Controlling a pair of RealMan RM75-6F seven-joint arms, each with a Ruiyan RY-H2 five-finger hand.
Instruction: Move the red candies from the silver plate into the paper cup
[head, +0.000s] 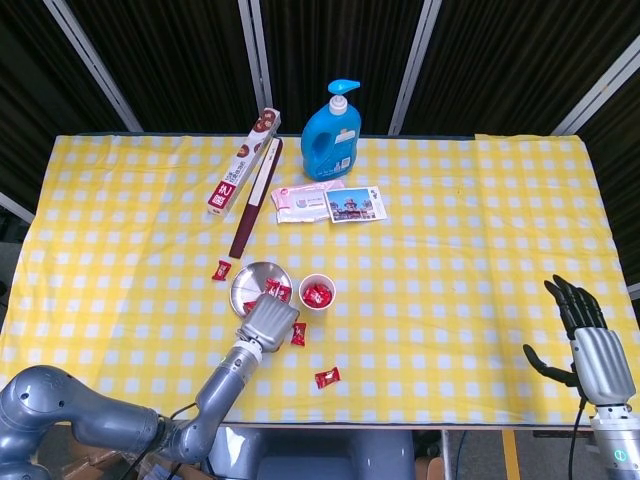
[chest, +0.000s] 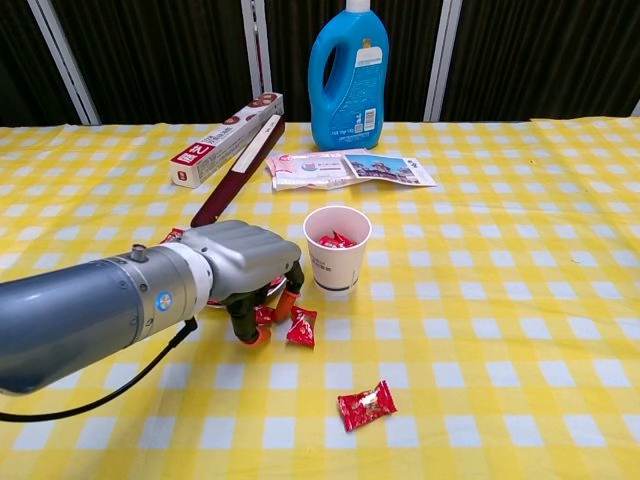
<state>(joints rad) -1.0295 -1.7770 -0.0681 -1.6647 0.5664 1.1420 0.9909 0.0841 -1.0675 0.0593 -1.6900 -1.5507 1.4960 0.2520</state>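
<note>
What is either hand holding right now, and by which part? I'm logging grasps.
Right hand: nothing, fingers spread. Left hand: fingers curl down around red wrapped candies beside the silver plate; whether one is pinched cannot be told.

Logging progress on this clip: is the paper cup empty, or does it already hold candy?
Not empty. The paper cup stands upright with red candy visible inside in both views.

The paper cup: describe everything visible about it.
The paper cup is small, white and tapered, standing upright and open-topped on the yellow checked tablecloth. It looks like thin paper with a rolled rim. Red candies already lie inside, below the rim. It stands just right of the silver plate, apart from it in the head view. The left hand is close beside it, not touching.
</note>
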